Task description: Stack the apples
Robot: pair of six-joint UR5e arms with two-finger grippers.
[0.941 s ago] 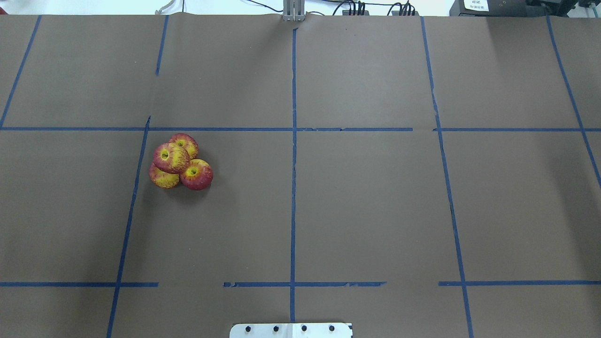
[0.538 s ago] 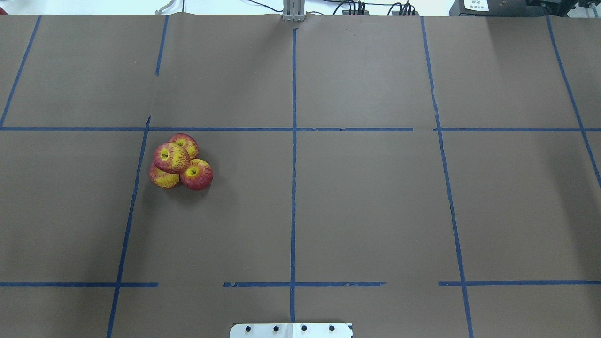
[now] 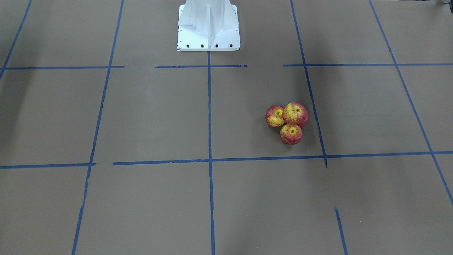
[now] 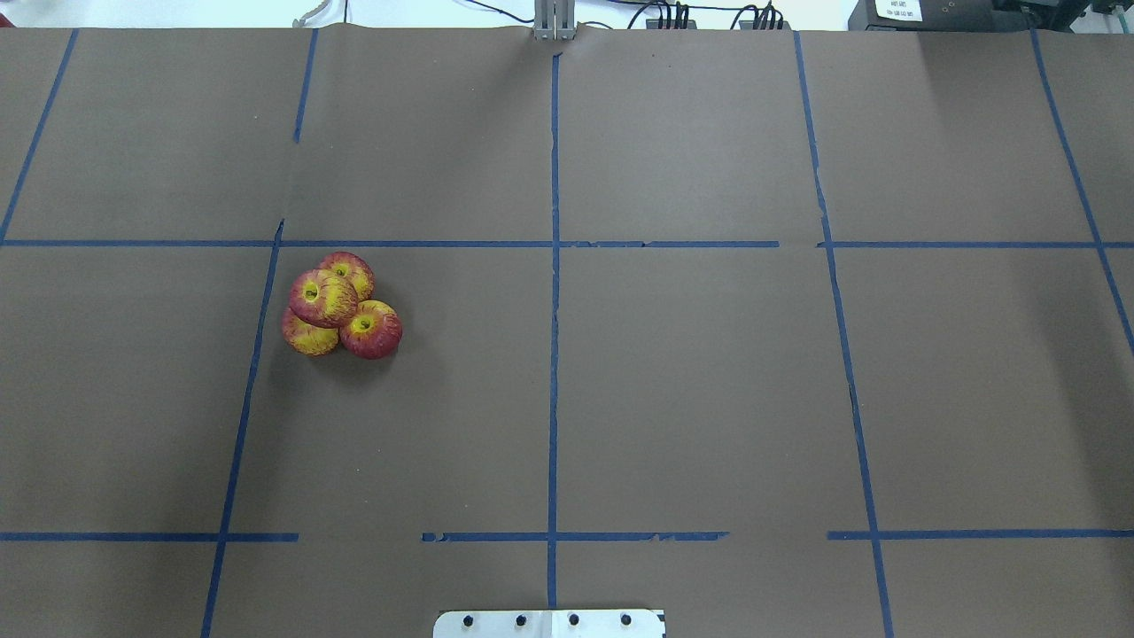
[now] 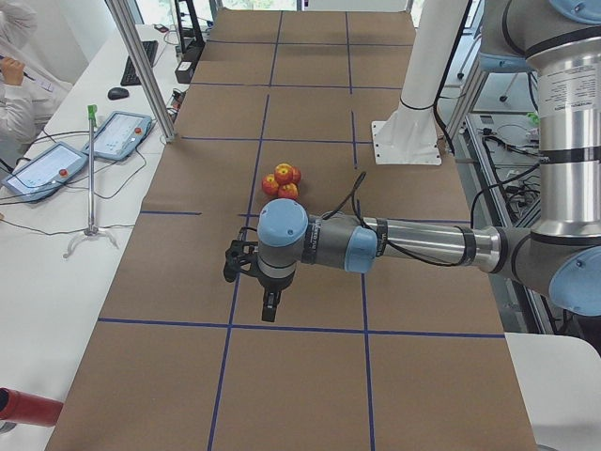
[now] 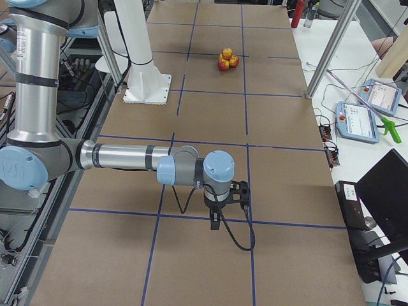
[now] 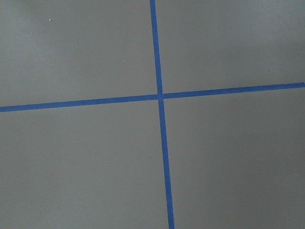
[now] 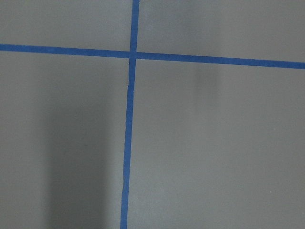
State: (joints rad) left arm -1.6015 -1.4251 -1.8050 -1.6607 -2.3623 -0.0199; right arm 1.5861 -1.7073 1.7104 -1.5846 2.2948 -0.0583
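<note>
Four red-and-yellow apples point(image 4: 341, 304) sit in a tight pile on the brown table, left of centre in the overhead view. One apple point(image 4: 322, 298) rests on top of the other three. The front view shows the top apple point(image 3: 295, 114) and two below it. The pile also shows in the left side view point(image 5: 283, 179) and the right side view point(image 6: 226, 58). My left gripper point(image 5: 269, 308) hangs above the table, well clear of the pile. My right gripper point(image 6: 215, 220) hangs far from it at the other end. I cannot tell whether either is open or shut. Both wrist views show only table.
Blue tape lines point(image 4: 554, 292) divide the brown table cover into squares. The white robot base point(image 3: 208, 24) stands at the robot's edge of the table. Teach tablets point(image 5: 117, 134) and a metal post point(image 5: 141, 70) stand on the operators' side.
</note>
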